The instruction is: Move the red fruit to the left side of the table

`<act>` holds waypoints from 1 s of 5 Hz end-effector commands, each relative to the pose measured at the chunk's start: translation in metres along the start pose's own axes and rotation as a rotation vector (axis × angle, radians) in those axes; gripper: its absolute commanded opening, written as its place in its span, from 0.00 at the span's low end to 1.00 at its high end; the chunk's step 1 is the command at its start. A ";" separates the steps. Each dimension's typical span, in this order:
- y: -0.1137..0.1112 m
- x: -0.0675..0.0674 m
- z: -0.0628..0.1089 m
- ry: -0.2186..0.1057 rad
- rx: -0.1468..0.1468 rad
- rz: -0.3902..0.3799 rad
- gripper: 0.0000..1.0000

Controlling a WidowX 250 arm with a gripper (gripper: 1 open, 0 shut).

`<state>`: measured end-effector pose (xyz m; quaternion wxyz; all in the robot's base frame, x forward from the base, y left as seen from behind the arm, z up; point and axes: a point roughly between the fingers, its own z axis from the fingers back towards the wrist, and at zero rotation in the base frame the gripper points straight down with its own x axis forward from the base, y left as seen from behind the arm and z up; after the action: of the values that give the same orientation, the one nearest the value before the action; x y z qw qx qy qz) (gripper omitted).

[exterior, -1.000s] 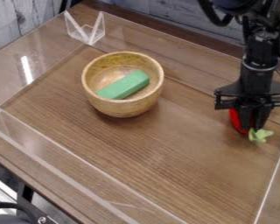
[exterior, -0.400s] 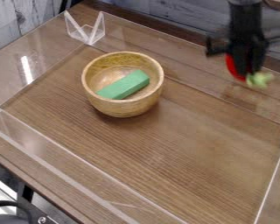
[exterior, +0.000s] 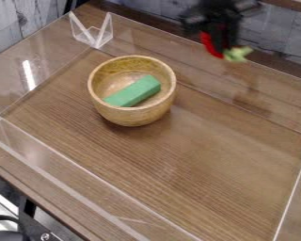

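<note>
Above one table (exterior: 156,156), one tool (exterior: 213,34) grips one fruit (exterior: 221,47).

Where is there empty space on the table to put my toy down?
There's a big bare patch on the wooden table in front of the bowl, and more wood to the bowl's right. A smaller patch lies left of it. The bowl already has the green block inside. It's busy at the back right, where the gripper holds the red fruit.
</note>
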<state>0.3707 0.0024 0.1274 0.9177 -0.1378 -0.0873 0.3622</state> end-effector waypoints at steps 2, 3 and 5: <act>0.049 0.050 0.025 -0.091 -0.040 0.040 0.00; 0.052 0.054 0.008 -0.084 -0.036 0.009 0.00; 0.056 0.063 0.025 -0.072 -0.067 -0.001 0.00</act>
<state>0.3685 0.0836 0.1142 0.9104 -0.1551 -0.0964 0.3711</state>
